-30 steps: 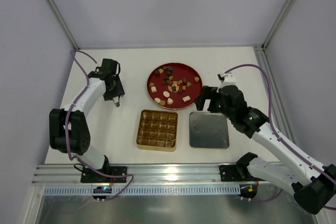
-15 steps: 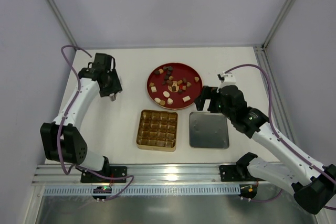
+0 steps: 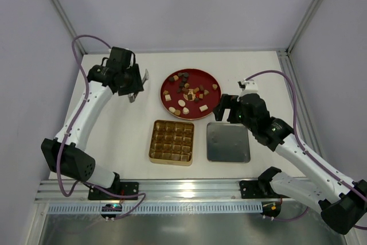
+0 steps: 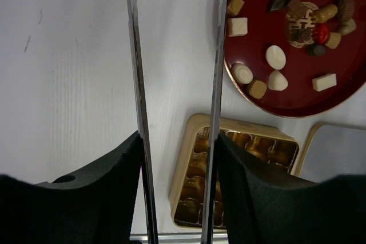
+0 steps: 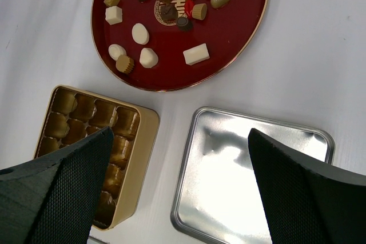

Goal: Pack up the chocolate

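Step in hand: approach to the first pick. No piece is packed yet, by the look of the box.
Chocolate: the small dark brown, tan and cream-white chocolate pieces (image 3: 186, 93) all lie loose on the round red plate (image 3: 212, 99) at the far middle of the table.
Box: the square gold box with gridded cells (image 3: 153, 142) sits near of the plate. Its cells look bare from above, though the near rows are hidden in the right wrist view.
Lid: a flat square silver tin lid (image 3: 228, 142) lies just right of the box, shiny side up.
Left gripper (image 3: 139, 86): hangs just left of the plate's rim, thin fingers partly spread with bare table and the box's left part showing between them. It grasps nothing.
Right gripper (image 3: 227, 107): spread to its widest and empty, hanging between the plate's right edge and the lid.
Next move: probably carry the left fingers right over one lone piece near the plate's left rim, lower to straddle it, pinch lightly, then lift across to a free cell.
Writing: a gold emblem at the plate's centre, possibly a double-happiness character, half covered by pieces. No brand is readable on the box or lid.
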`<state>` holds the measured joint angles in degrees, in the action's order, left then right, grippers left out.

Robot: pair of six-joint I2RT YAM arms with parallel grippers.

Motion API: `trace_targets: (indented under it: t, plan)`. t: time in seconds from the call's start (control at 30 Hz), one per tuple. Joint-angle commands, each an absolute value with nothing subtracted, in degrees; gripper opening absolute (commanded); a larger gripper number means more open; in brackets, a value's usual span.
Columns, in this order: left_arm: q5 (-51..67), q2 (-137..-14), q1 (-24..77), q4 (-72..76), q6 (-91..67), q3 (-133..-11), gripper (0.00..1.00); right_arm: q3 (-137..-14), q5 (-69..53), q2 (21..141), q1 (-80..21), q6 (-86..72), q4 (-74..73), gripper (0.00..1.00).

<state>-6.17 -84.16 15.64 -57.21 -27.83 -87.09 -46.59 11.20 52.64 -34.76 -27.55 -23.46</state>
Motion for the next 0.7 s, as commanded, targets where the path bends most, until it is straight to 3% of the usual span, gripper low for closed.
trace_targets:
  t: [0.0,0.67]
  plan:
    - [-5.36,-85.68,18.79,-58.45,-28.03,-91.75,0.52,-48.08,12.83,52.12,-34.80,-27.60,-23.47,1.00]
    - [-7.65,-95.62,33.92,-58.63,-31.38,-99.76,0.52,-47.20,14.15,49.13,-34.80,-27.60,-25.49,1.00]
